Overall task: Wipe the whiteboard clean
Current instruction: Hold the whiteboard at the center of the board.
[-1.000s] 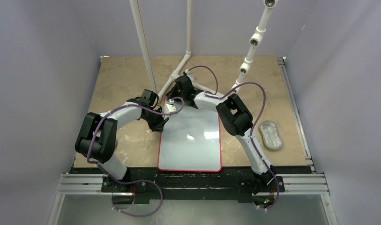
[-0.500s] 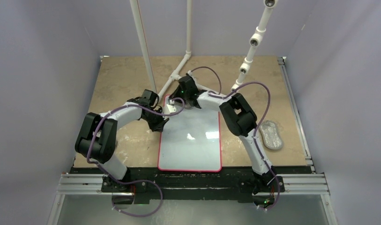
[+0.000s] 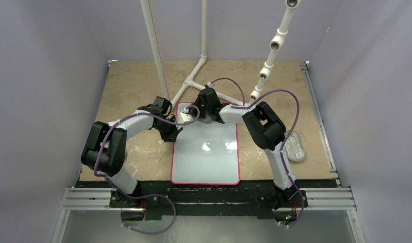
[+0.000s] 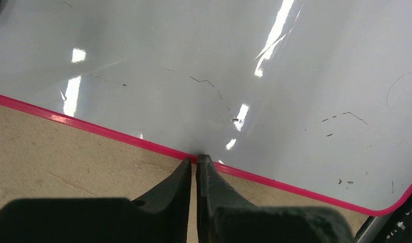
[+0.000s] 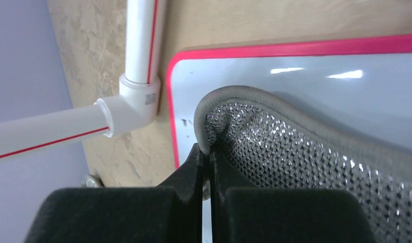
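Note:
The whiteboard (image 3: pixel 206 157), glossy white with a red border, lies flat on the tan table between the arms. My left gripper (image 3: pixel 174 132) is shut and empty, its tips pressed on the board's left red edge (image 4: pixel 196 159). Faint thin black marks (image 4: pixel 203 81) show on the board (image 4: pixel 274 61) in the left wrist view. My right gripper (image 3: pixel 208 109) is shut on the edge of a grey-silver mesh pad (image 5: pixel 305 157). It holds the pad on the board's far left corner (image 5: pixel 295 76); the jaws (image 5: pixel 210 154) pinch the pad's rim.
A white PVC pipe frame (image 3: pixel 193 81) stands just beyond the board's far edge, with an elbow joint (image 5: pixel 135 96) close to that corner. A second grey-silver pad (image 3: pixel 296 147) lies on the table at the right, partly behind the right arm. Purple walls enclose the table.
My right gripper has slid right and nearer along the board's far end with the pad. The left gripper and the board have not moved.

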Robot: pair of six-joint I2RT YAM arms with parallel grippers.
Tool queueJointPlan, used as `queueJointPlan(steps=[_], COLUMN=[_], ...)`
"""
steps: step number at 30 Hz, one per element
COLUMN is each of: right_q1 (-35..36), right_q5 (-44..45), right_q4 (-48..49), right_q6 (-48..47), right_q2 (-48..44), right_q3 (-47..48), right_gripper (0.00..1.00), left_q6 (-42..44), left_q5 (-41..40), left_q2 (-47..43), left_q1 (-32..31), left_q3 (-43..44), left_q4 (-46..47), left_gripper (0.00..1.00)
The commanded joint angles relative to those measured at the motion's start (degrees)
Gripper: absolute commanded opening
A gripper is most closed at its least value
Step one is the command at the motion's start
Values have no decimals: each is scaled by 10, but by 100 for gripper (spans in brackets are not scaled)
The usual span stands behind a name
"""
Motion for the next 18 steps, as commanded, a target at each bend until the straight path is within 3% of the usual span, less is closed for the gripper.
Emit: queueJointPlan(steps=[1, 10, 14, 18], right_q1=[-40, 39, 26, -32], right_q5=[15, -14, -26, 0], right_q4=[-118, -186, -177, -153], right_q6=[-31, -35, -15, -21], right_q2=[14, 143, 120, 48], right_q3=[-56, 155, 103, 4], right_gripper=[0, 0, 0, 0], left_q6=[34, 35, 37, 40], left_q5=[-76, -78, -79, -79], left_q2=[48, 52, 48, 47], left_q1=[-4, -4, -4, -4], left_q3=[-36, -29, -29, -31], left_q4=[-14, -20, -23, -23], left_gripper=[6, 5, 6, 5])
